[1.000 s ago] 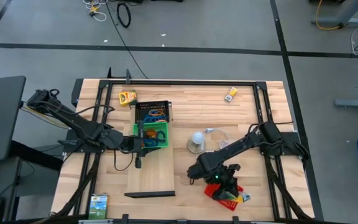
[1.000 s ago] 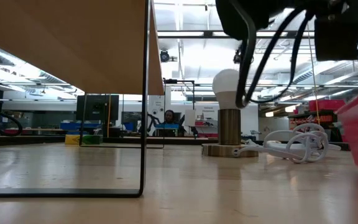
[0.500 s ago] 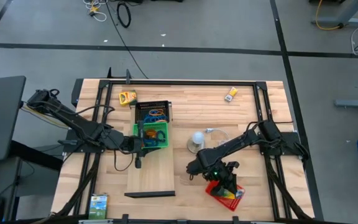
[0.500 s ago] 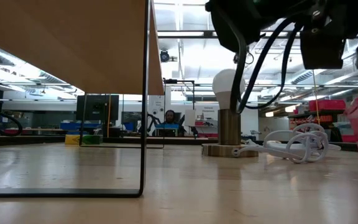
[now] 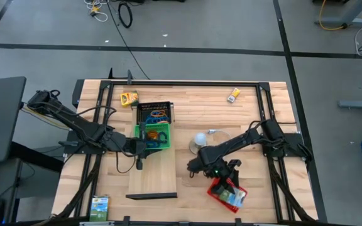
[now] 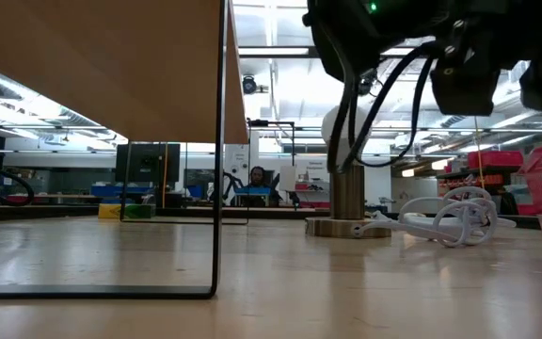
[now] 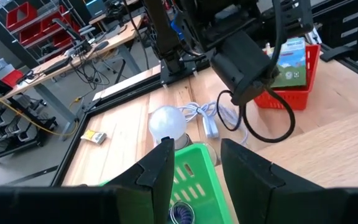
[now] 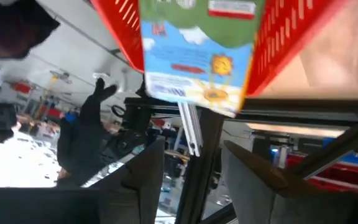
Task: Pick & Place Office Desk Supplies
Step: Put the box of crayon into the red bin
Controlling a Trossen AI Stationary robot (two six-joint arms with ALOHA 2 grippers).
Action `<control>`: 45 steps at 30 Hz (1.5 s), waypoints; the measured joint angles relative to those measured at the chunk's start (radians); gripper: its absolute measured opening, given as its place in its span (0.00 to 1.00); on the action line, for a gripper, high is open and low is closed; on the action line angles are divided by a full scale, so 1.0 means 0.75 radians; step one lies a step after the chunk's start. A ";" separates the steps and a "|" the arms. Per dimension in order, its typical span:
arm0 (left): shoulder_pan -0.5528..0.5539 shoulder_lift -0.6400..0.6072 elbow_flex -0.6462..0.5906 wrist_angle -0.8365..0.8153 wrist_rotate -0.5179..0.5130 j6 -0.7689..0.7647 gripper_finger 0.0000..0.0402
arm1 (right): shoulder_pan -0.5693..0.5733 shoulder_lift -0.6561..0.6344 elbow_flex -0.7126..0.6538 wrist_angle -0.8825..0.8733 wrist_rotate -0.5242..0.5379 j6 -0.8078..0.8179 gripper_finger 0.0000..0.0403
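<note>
A red mesh tray (image 5: 217,191) stands near the table's front right. A green and blue card box (image 5: 234,198) lies in it and fills the upper middle of the right wrist view (image 8: 197,50). My right gripper (image 5: 225,176) hovers open just above the tray's far left side, with nothing between its fingers (image 8: 191,180). My left gripper (image 5: 144,142) hangs open over the green mesh tray (image 5: 159,134), its fingers apart above the tray's wall (image 7: 194,180). A black mesh tray (image 5: 154,113) behind it holds blue and orange bands.
A bulb lamp (image 5: 199,142) with a white cord (image 5: 219,133) stands between the arms. The long pale board (image 5: 153,172) lies in front of the green tray. A yellow box (image 5: 129,98), a small yellow item (image 5: 233,95) and a green box (image 5: 99,206) lie apart.
My right gripper has shifted a little toward the table's back, off the middle of the red tray. The card box, half covered by the gripper before, now shows lying in the tray.
</note>
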 joint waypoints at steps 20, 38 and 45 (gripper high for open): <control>0.000 0.000 0.000 0.001 0.000 -0.012 0.35 | 0.307 -0.119 0.297 0.047 1.322 -0.055 0.39; 0.000 0.000 0.000 0.000 0.000 -0.012 0.35 | 0.637 -0.117 -0.086 0.351 1.443 -0.324 0.39; 0.000 0.000 0.000 0.000 0.000 -0.009 0.35 | 0.614 -0.116 -0.086 0.363 1.505 -0.314 0.39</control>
